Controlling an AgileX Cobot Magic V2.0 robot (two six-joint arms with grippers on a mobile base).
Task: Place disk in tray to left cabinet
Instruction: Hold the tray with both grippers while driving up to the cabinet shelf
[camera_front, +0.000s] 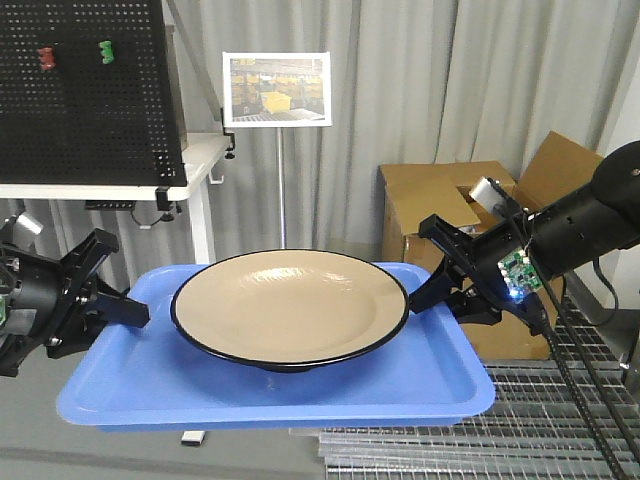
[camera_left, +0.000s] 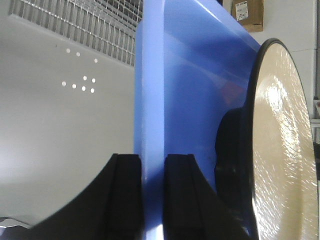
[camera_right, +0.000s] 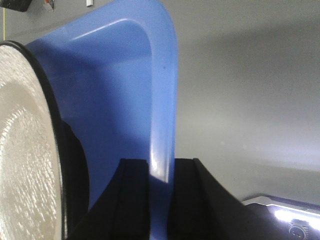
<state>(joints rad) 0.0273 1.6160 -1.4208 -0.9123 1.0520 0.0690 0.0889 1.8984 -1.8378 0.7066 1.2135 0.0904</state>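
Observation:
The blue tray (camera_front: 300, 400) hangs level in the air between my two arms. On it lies the tan disk (camera_front: 290, 300) with its thin black rim, centred on the tray floor. My left gripper (camera_front: 135, 312) is shut on the tray's left lip (camera_left: 150, 100), one finger on each side of it. At the opposite end, my right gripper (camera_front: 425, 290) is shut on the right lip (camera_right: 162, 100) in the same way. Both wrist views show the disk (camera_left: 280, 150) (camera_right: 25, 150) at a slant, just inside the lip. The cabinet is out of view.
An open cardboard box (camera_front: 450, 200) stands behind the right arm. A sign on a thin stand (camera_front: 277, 90) is at the back centre. A white table with a black pegboard (camera_front: 90, 90) fills the upper left. Metal floor grating (camera_front: 560, 420) lies at the lower right.

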